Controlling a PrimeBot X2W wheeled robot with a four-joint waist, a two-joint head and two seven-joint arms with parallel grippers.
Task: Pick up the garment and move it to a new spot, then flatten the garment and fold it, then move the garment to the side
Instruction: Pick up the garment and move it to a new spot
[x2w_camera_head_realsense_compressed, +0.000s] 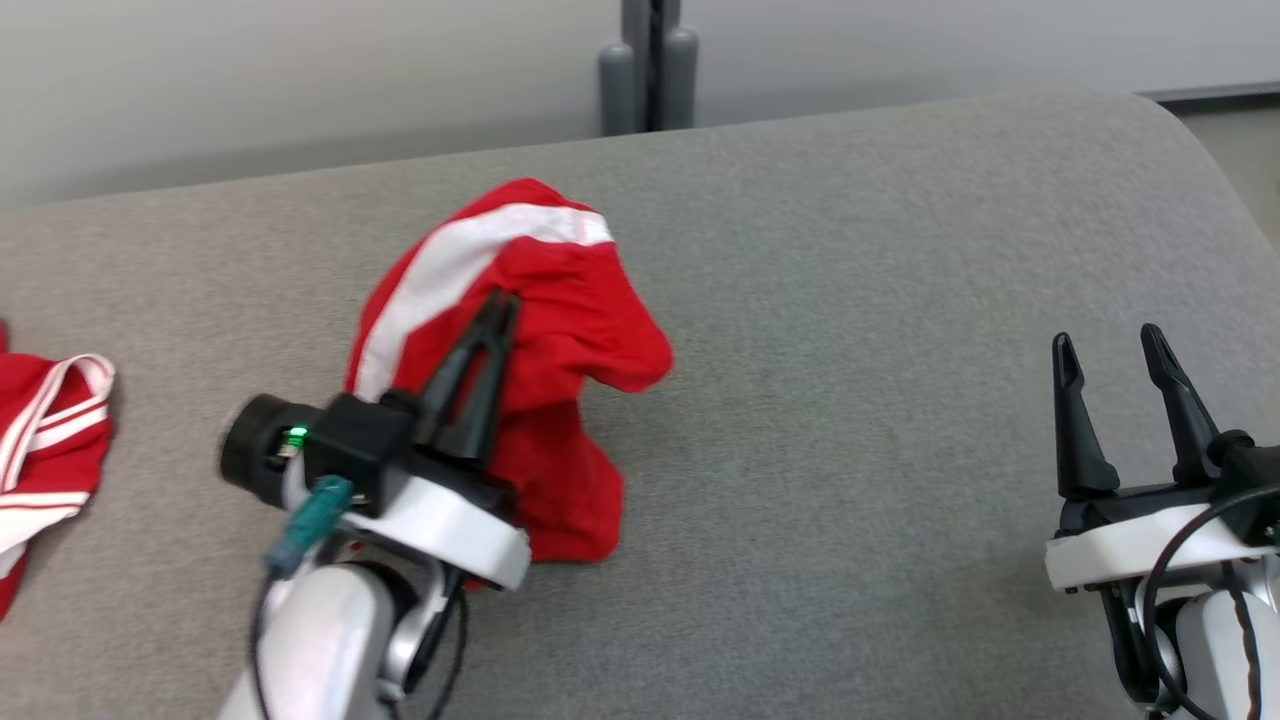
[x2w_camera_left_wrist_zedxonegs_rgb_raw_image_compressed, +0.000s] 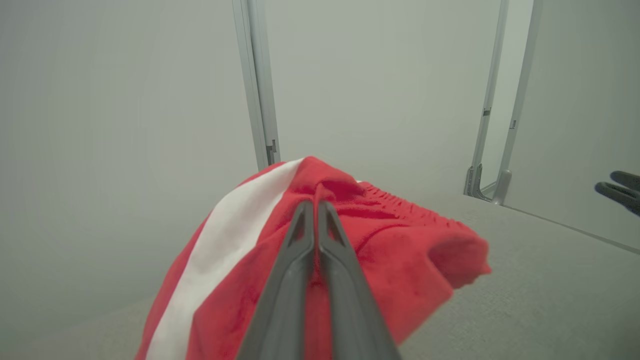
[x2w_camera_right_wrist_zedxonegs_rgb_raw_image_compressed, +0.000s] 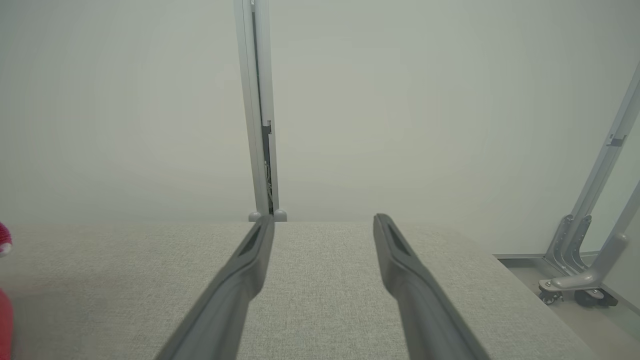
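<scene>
Far left: a second red cloth with white stripes (x2w_camera_head_realsense_compressed: 45, 450) lies crumpled at the left edge of the grey fabric-covered table (x2w_camera_head_realsense_compressed: 850, 300), well apart from the work.
Left gripper (x2w_camera_head_realsense_compressed: 497, 305): fingers are pressed together on a small pinch of cloth, high on the bunch.
Task garment: the red fabric garment with a broad white stripe (x2w_camera_head_realsense_compressed: 560, 330) is left of the table's centre, bunched and draped from that pinch. Its lower hem is at or near the surface; I cannot tell whether it clears.
Right gripper (x2w_camera_head_realsense_compressed: 1105, 345): fingers are spread wide and hold nothing. It hovers over bare table at the near right, well apart from the garment.
Step (judged): the carry to a new spot, one-handed.
Risk 1: the cloth slips out. Cause: a single thin pinch, plus drag if the hem trails on the table's fabric.
Risk 2: the garment lands in a heap with its layers twisted. Cause: it hangs bunched, so no free edge is offered for flattening.
Risk 3: a mix-up with the second cloth. Cause: any placement too far left.
</scene>
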